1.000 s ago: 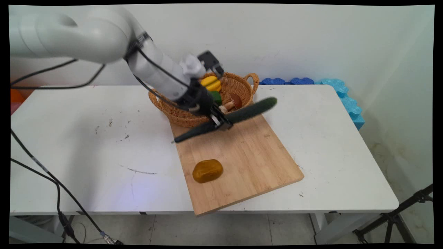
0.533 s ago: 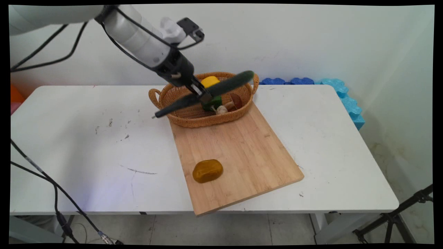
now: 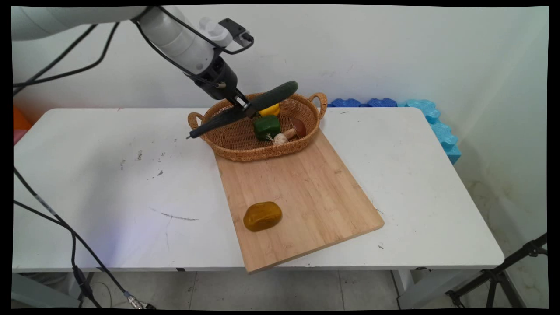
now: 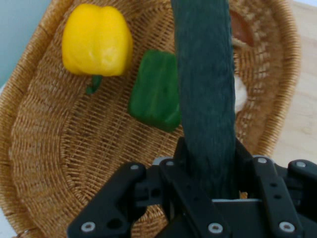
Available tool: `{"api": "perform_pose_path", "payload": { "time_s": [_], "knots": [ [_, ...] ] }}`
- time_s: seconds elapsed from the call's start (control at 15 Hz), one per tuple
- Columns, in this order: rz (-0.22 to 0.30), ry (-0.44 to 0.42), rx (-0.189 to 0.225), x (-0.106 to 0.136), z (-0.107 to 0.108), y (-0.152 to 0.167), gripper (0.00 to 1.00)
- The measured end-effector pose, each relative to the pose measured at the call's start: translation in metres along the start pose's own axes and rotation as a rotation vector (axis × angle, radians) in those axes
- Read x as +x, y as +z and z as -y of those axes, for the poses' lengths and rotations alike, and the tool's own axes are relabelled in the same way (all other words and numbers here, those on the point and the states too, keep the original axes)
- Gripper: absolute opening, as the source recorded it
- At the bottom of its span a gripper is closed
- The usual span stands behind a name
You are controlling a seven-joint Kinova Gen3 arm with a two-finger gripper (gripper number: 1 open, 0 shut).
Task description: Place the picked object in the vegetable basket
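Gripper (image 3: 246, 106) pinching long dark cucumber (image 3: 245, 109) near its middle, hanging tilted above wicker basket (image 3: 262, 151). Probably handling as stiff, light, smooth-skinned; gripping mid-length likely balancing both ends.

White arm (image 3: 175, 39), black cables, seemingly screw-studded hand (image 4: 205, 198)

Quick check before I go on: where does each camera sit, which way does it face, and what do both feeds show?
Main view: fixed above the table's near side, looking down across it to the wall; shows the white arm, cables, and the pincer holding the cucumber over the basket.
Hand view: on the hand, looking along the pincer into the basket; shows its black linkage.
Shared: cucumber, basket, yellow pepper, green pepper.
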Motion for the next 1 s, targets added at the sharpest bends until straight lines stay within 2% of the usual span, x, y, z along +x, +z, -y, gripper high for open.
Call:
{"api": "perform_pose_path", "payload": {
  "time_s": [0.47, 1.0],
  "knots": [
    [0.033, -0.043, 0.031, 0.007, 0.006, 0.041, 0.0],
    [0.044, -0.06, 0.038, 0.01, 0.006, 0.067, 0.0]
  ]
}}
